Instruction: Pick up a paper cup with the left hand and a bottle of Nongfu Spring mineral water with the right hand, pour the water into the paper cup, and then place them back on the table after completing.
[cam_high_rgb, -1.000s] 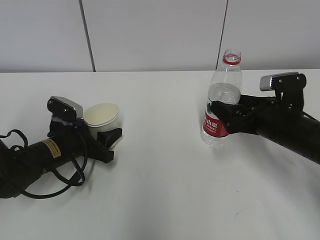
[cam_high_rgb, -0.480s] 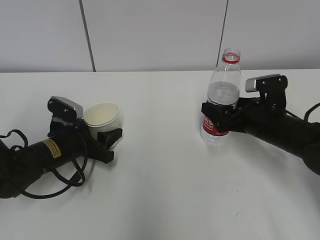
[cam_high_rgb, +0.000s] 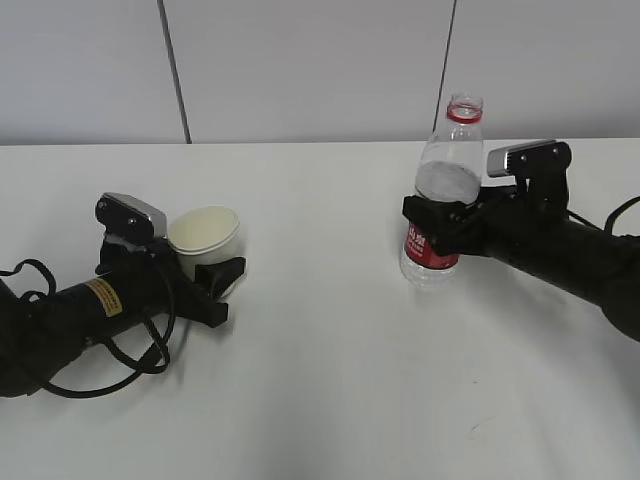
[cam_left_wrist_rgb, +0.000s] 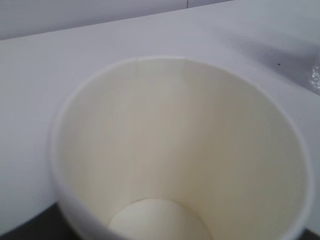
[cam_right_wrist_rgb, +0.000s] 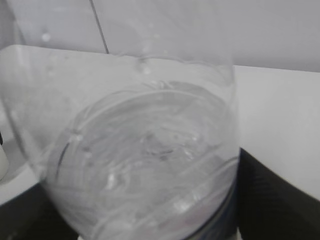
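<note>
The paper cup is off-white, empty and upright at the left of the table. My left hand's gripper, on the arm with the yellow sticker, is shut around its lower part. In the left wrist view the cup fills the frame. The open Nongfu Spring bottle has a red label and a red neck ring, and is partly filled with clear water. My right hand's gripper is closing around its middle, and the bottle stands upright on the table.
A small dark scuff mark lies on the table at the front right. A grey panelled wall runs behind the table's far edge. Black cables loop beside the left arm.
My right gripper has moved left to the bottle. The left arm and the cup have not moved.
</note>
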